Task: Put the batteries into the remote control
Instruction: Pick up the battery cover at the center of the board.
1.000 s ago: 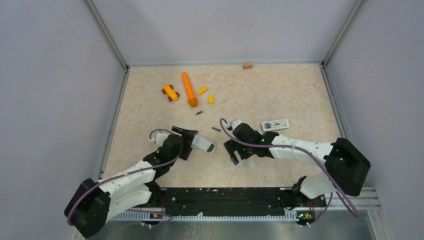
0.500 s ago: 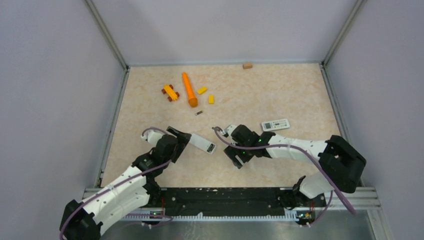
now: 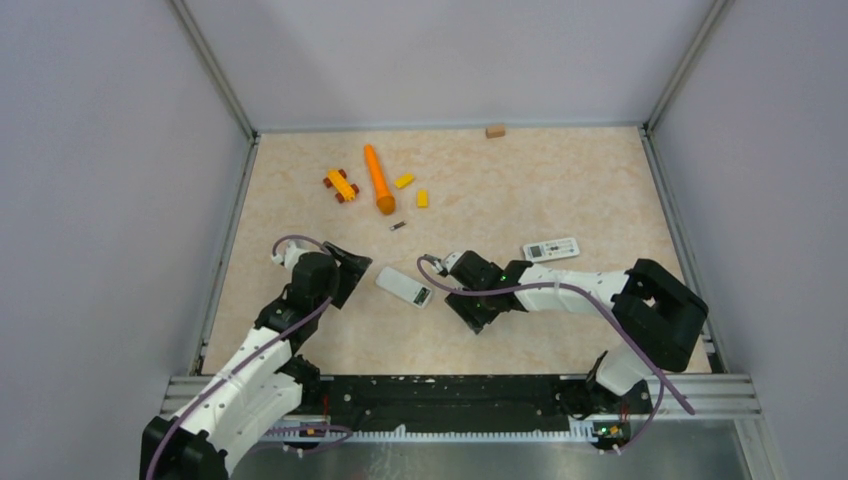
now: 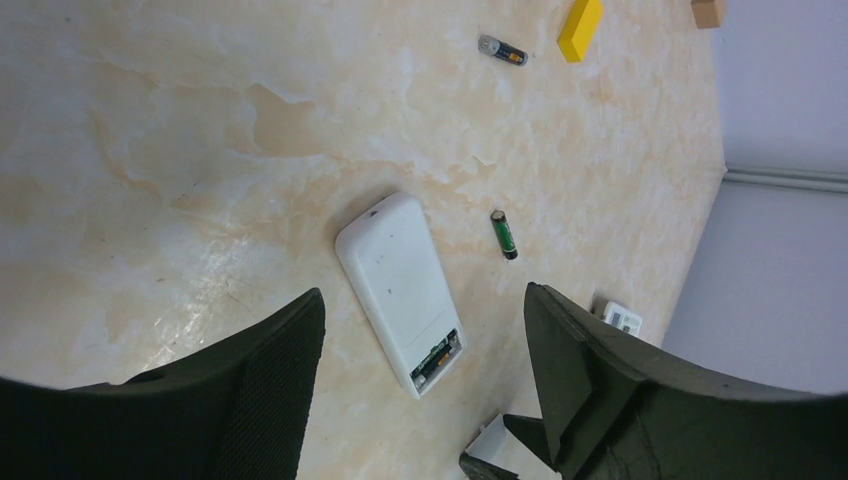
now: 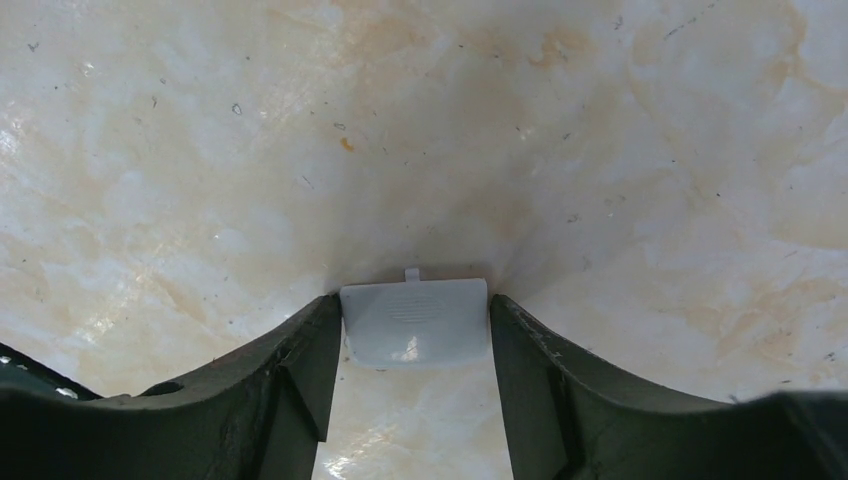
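Since the right gripper (image 3: 470, 315) is clamped on the light grey battery cover (image 5: 414, 322), pinched squarely between both of its fingers, the only free tool for a pick is the left gripper (image 3: 352, 278). Its jaws stand wide apart with nothing in them. The remote control (image 4: 395, 280) lies back-up on the table ahead of those open jaws and clear of them. Its long axis runs away from the left arm and slants toward the right one. The uncovered battery bay (image 4: 437, 358) sits at the end nearer the right gripper; a cell is already in it. The coming move, as I judge it, turns on the nearest battery (image 4: 503, 234). It lies flat just beside the remote on the side away from the left jaws, not touching it, with its long axis roughly parallel to the remote's. The right arm is the closer of the two, yet its fingers are taken up by the cover. The left would have to reach past the remote and turn its jaws across the cell's short width to take it. A second battery (image 4: 502, 49) lies well beyond, near a yellow block (image 4: 580, 28) — the fourth I cannot find in any view.
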`<action>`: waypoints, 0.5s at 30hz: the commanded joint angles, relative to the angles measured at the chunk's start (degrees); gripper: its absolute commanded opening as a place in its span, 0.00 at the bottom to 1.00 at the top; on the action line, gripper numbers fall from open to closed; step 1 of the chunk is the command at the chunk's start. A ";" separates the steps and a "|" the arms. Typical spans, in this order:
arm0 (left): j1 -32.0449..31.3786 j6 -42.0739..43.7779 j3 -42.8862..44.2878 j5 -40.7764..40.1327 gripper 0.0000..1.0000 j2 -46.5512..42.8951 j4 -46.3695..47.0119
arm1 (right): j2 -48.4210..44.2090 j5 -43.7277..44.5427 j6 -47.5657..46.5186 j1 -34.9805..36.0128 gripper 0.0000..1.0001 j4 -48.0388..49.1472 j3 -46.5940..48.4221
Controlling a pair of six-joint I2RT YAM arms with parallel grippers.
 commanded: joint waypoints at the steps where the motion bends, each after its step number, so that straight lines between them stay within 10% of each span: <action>1: 2.32 3.36 -0.46 7.22 0.75 0.54 4.28 | 0.90 1.68 1.16 0.99 0.58 -1.99 1.39; 7: 2.62 5.45 0.62 9.44 0.76 1.00 4.63 | -0.02 -1.85 -0.20 1.27 0.65 -2.72 1.51; 15: 2.86 7.55 1.17 15.09 0.68 3.60 7.66 | 1.49 -1.55 1.29 1.54 0.45 -3.46 2.46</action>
